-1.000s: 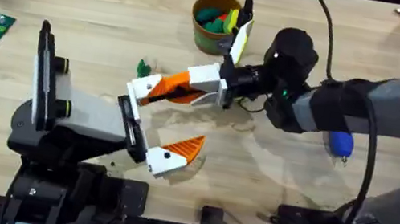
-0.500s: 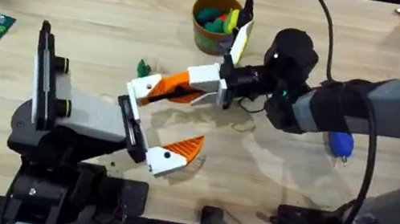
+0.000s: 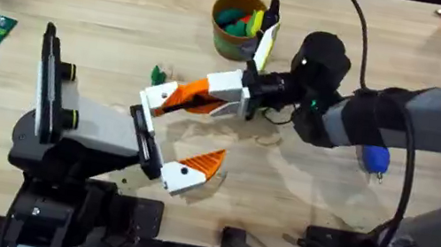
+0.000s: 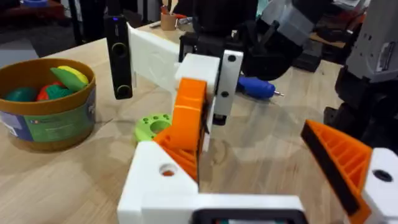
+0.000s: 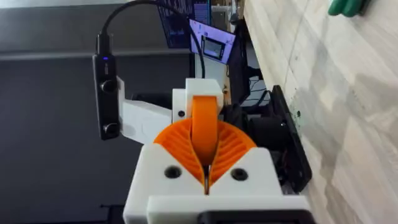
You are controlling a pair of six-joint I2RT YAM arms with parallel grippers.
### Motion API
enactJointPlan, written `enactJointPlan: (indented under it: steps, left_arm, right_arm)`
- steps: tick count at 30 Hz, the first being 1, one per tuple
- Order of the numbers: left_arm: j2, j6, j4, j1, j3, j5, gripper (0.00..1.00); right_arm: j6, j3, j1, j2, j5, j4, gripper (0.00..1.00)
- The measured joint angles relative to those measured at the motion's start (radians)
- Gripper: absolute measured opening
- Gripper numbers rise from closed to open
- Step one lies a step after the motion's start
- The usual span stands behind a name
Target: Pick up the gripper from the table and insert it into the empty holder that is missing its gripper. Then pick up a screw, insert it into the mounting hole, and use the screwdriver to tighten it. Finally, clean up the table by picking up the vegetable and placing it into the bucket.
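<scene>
Nothing has moved since the earlier frames. An orange ribbed wedge-shaped plastic gripper [image 3: 193,91] is clamped in the right end effector [image 3: 199,93], its base against the small white angular plastic holder [image 3: 156,97] on the left end effector [image 3: 166,137], whose fingers stand apart. Behind, a green vegetable [image 3: 158,74] lies on the wooden bench [image 3: 113,16], possibly touching nothing; the ochre-rimmed round bucket [image 3: 236,27] stands beyond.

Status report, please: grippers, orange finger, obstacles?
Right gripper shut on the orange finger, at the left arm's holder. Left gripper open. Nothing between.
</scene>
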Motion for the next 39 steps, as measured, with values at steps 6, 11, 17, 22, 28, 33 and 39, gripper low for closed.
enactJointPlan:
  steps: [6, 11, 17, 22, 28, 33, 39]
  left_arm:
    - [0.0, 0.0, 0.0, 0.0, 0.0, 0.0, 0.988]
    - [0.0, 0.0, 0.0, 0.0, 0.0, 0.0, 0.988]
    - [0.0, 0.0, 0.0, 0.0, 0.0, 0.0, 0.987]
    - [0.0, 0.0, 0.0, 0.0, 0.0, 0.0, 0.987]
    - [0.0, 0.0, 0.0, 0.0, 0.0, -0.003, 0.986]
    - [0.0, 0.003, -0.001, -0.004, 0.0, 0.02, 0.986]
    - [0.0, 0.005, -0.002, -0.006, 0.0, 0.046, 0.987]
  right_arm:
    - [0.0, 0.0, 0.0, 0.0, 0.002, 0.0, 0.02]
    - [0.0, 0.0, 0.0, 0.0, 0.002, 0.0, 0.019]
    - [0.004, 0.0, 0.0, 0.0, 0.003, 0.0, 0.019]
    - [0.008, 0.0, 0.0, 0.0, 0.003, 0.001, 0.019]
    - [0.008, -0.001, 0.005, 0.0, 0.009, 0.001, 0.02]
    - [0.016, -0.003, 0.007, 0.0, 0.055, -0.012, 0.575]
    - [0.019, -0.003, 0.007, 0.0, 0.1, -0.012, 0.993]
